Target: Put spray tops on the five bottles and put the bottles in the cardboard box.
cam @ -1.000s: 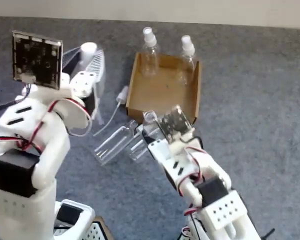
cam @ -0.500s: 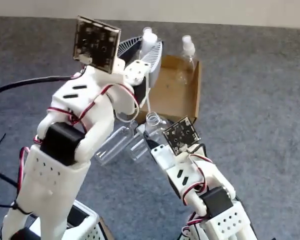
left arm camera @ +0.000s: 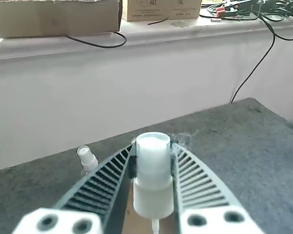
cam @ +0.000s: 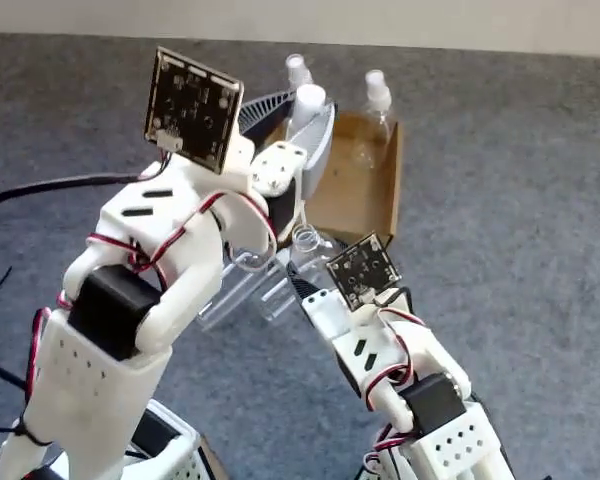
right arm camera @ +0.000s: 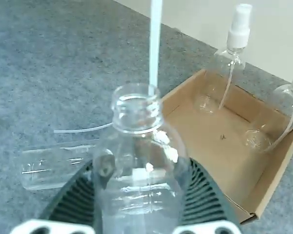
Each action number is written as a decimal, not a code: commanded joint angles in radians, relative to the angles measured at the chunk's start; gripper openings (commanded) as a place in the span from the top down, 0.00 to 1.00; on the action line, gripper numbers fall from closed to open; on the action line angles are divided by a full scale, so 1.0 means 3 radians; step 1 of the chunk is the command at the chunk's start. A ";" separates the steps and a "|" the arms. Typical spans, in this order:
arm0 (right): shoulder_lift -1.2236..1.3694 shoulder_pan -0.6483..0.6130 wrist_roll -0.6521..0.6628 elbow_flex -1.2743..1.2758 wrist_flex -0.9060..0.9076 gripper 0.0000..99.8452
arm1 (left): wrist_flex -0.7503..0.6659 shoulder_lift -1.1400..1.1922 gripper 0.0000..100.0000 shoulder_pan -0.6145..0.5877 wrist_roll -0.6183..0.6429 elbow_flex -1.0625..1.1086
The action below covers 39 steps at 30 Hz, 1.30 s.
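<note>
L gripper [left arm camera: 153,148] is clamping spray top [left arm camera: 153,180] directly above open bottle [right arm camera: 136,126], which R gripper [right arm camera: 141,168] is holding upright; dip tube [right arm camera: 155,44] is hanging vertical, tip at mouth's far rim.

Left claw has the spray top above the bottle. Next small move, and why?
Probably lower the left claw slowly, aiming for the neck's centre: the thin tube of its white plastic spray top ends at the open mouth's rim on the clear plastic bottle gripped in the right claw, and the top is not seated yet.
</note>
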 commanded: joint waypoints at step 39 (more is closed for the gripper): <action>-0.0064 -0.0018 -0.0138 -0.0033 -0.0064 1.00 | 0.0031 -0.0033 0.99 0.0084 0.0036 0.0785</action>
